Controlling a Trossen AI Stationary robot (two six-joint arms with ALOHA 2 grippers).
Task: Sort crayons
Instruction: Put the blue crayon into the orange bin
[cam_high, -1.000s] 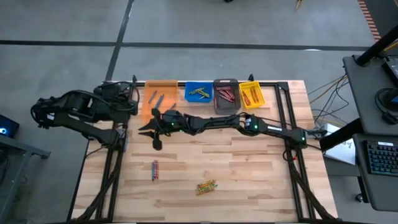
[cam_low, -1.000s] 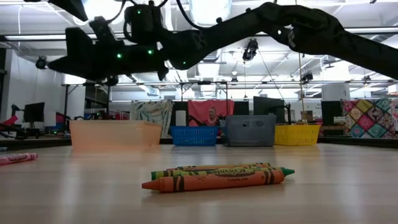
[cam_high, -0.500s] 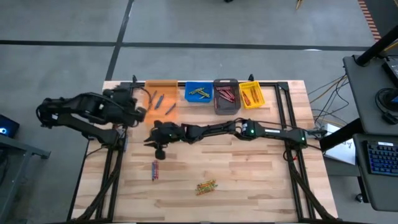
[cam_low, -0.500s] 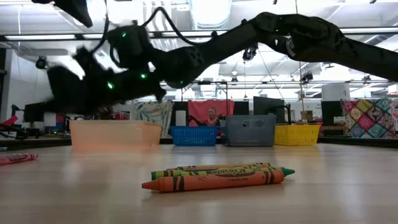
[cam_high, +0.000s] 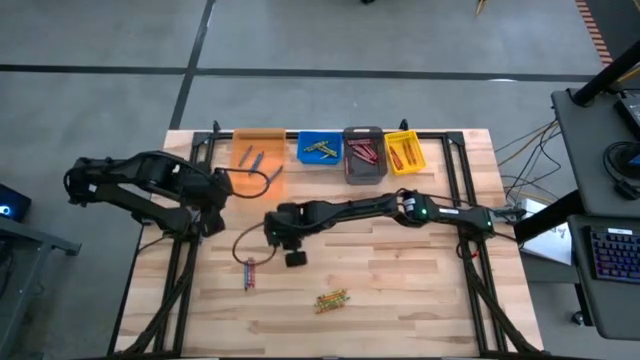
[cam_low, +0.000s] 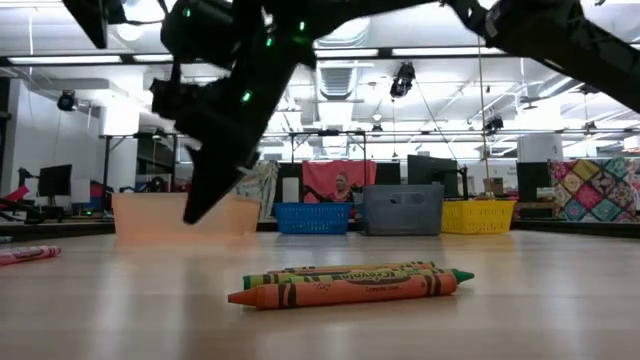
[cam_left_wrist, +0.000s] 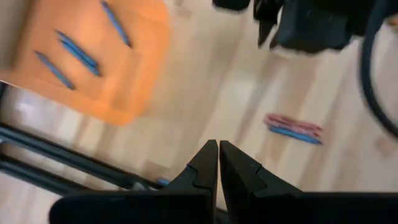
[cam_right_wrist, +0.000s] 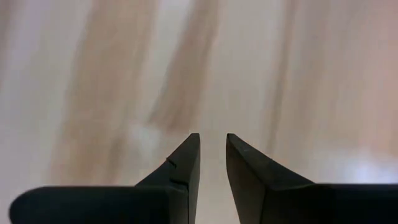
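Observation:
Two red crayons and a blue one (cam_high: 249, 272) lie side by side on the table's near left part, also in the left wrist view (cam_left_wrist: 292, 127). A green, a yellow and an orange crayon (cam_high: 332, 299) lie together near the front edge (cam_low: 350, 283). My right gripper (cam_high: 295, 257) hangs open over bare wood between the two groups, slanting down with nothing between its fingers (cam_right_wrist: 211, 146). My left gripper (cam_left_wrist: 217, 152) is shut and empty, above the table's left edge (cam_high: 215, 190) beside the orange bin (cam_high: 258, 160), which holds blue crayons (cam_left_wrist: 74, 53).
Along the far edge stand the orange bin, a blue bin (cam_high: 320, 148) with yellow-green crayons, a grey bin (cam_high: 363, 152) with red ones and a yellow bin (cam_high: 402, 150) with orange ones. A black frame rail (cam_high: 455, 170) borders the table. A cable loop (cam_high: 245, 240) hangs by the right arm.
My right gripper has swung away from the orange bin toward the table's near edge and to the right, and has tipped from nearly level to slanting down. My left gripper has come a little toward the near edge and rolled about its axis. The crayons have stayed put.

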